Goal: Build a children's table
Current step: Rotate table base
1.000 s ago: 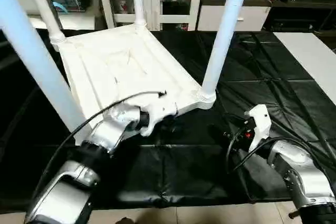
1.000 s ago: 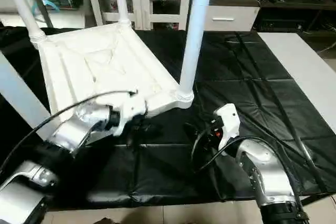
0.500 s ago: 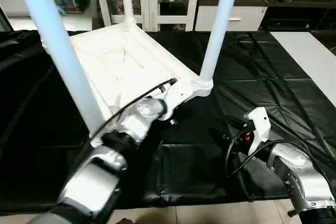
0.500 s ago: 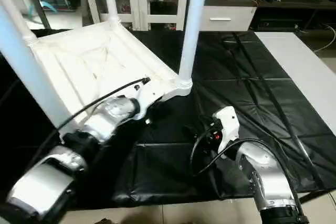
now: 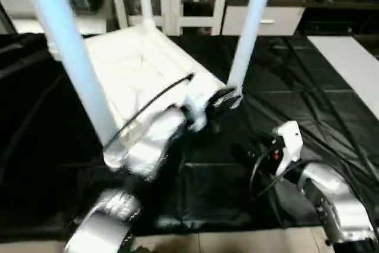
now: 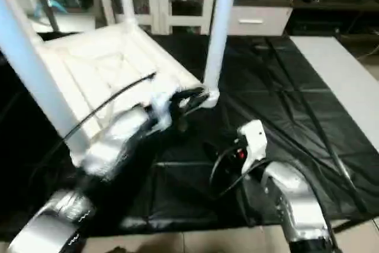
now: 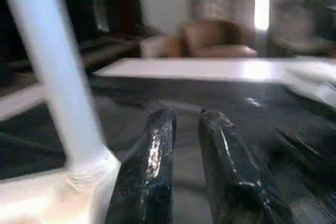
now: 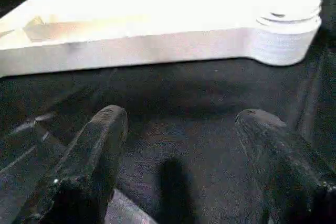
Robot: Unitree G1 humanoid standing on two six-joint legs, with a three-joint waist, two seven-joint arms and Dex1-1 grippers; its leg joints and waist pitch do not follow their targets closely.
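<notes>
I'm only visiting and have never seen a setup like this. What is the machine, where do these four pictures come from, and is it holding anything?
It is a humanoid robot with two silver arms, each ending in two black fingers. Two pictures come from cameras in its head, looking down; the other two sit on its wrists, looking along the fingers. On the black-covered work table lies a white children's table top, upside down, with white legs standing up from its corners. The left gripper, fingers nearly together, is beside one corner leg and holds nothing. The right gripper is open and empty, facing the top's edge.
</notes>
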